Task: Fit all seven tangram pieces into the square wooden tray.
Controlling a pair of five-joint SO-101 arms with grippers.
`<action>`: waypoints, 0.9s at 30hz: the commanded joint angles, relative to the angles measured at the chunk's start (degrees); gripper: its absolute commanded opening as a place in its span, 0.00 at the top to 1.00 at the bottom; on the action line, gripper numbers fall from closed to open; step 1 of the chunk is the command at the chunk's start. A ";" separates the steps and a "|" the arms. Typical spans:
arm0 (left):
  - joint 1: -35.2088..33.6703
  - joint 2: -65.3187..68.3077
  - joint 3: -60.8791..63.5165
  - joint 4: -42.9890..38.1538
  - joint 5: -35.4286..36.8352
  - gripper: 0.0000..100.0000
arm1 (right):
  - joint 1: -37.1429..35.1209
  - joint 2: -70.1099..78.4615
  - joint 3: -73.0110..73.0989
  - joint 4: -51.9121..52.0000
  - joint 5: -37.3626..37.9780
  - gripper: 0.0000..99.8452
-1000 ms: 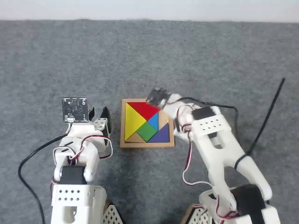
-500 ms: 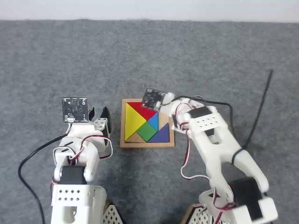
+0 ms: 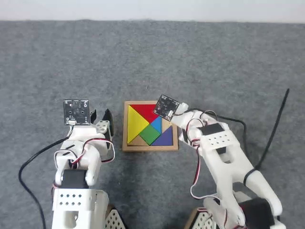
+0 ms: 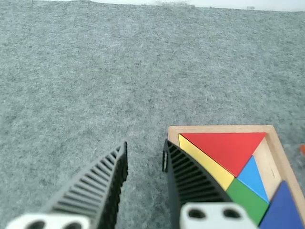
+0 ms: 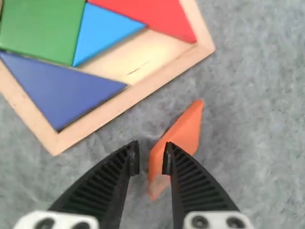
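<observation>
Beside the tray (image 3: 125, 128) in the high view, my left gripper (image 3: 101, 119) sits just off its left rim, over the carpet. My right arm's wrist camera (image 3: 167, 107) hangs over the tray's opposite edge. Inside the tray lie the red triangle (image 3: 145, 112), yellow triangle (image 3: 136, 124), green square (image 3: 151, 134), light blue triangle (image 3: 157, 122) and dark blue triangle (image 3: 164, 137).

Through my left wrist view, my left gripper (image 4: 144, 152) has its jaws a little apart with nothing between them but carpet, just outside a corner of the tray (image 4: 219, 129).

Through my right wrist view, my right gripper (image 5: 150, 150) is narrowly parted astride one end of the orange piece (image 5: 178, 136), a sliver of carpet showing between one finger and it. That piece rests on the carpet just outside the tray (image 5: 157, 78), near a bare wooden strip beside the light blue triangle (image 5: 102, 28).
</observation>
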 commanded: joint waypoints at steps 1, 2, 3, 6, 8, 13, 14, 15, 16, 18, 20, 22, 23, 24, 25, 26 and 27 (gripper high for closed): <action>0.00 -1.05 -0.40 -0.26 -0.53 0.87 | 1.80 1.71 -0.44 -4.09 1.23 0.91; 0.00 -1.05 -0.40 -0.26 -0.53 0.87 | 2.42 2.95 -0.53 -5.49 1.58 0.91; 0.00 -1.05 -0.40 -0.26 -0.53 0.87 | 3.03 4.09 -1.05 -6.29 1.58 0.91; 0.00 -1.05 -0.40 -0.26 -0.53 0.87 | 4.70 8.31 -4.04 -6.29 1.58 0.91; 0.00 -1.05 -0.40 -0.26 -0.53 0.87 | 4.70 10.95 -5.80 -5.32 1.58 0.91; 0.18 -0.97 -0.40 -0.26 -0.53 0.87 | 4.35 15.43 -9.41 -3.12 1.58 0.91; 0.18 -0.97 -0.40 -0.26 -0.53 0.87 | 4.35 16.04 -9.76 -3.12 1.58 0.91; 0.18 -0.97 -0.40 -0.26 -0.53 0.87 | 4.26 16.66 -10.11 -3.12 1.58 0.91; 0.18 -1.05 -0.40 -0.26 -0.53 0.87 | 4.26 17.01 -10.20 -3.12 1.58 0.91; 0.18 -1.05 -0.40 -0.26 -0.53 0.87 | 3.38 17.89 -10.81 -2.42 1.58 0.90; 0.18 -1.05 -0.40 -0.35 -0.53 0.87 | 2.51 18.15 -11.16 -1.10 1.32 0.87; 0.18 -1.05 -0.40 -0.35 -0.53 0.87 | 1.80 18.59 -12.13 0.40 1.32 0.85; 0.18 -1.05 -0.40 -0.35 -0.53 0.87 | 1.54 18.59 -12.48 1.10 1.32 0.86; 0.09 -1.05 -0.40 -0.35 -0.53 0.87 | 1.36 18.59 -12.75 1.63 1.23 0.86; 0.09 -1.05 -0.40 -0.35 -0.53 0.87 | 0.92 18.59 -12.75 1.80 1.23 0.86; 0.09 -1.05 -0.40 -0.35 -0.53 0.87 | 0.40 18.59 -12.75 1.98 1.23 0.86; 0.09 -1.05 -0.40 -0.35 -0.53 0.87 | -0.04 18.59 -12.75 2.07 1.23 0.86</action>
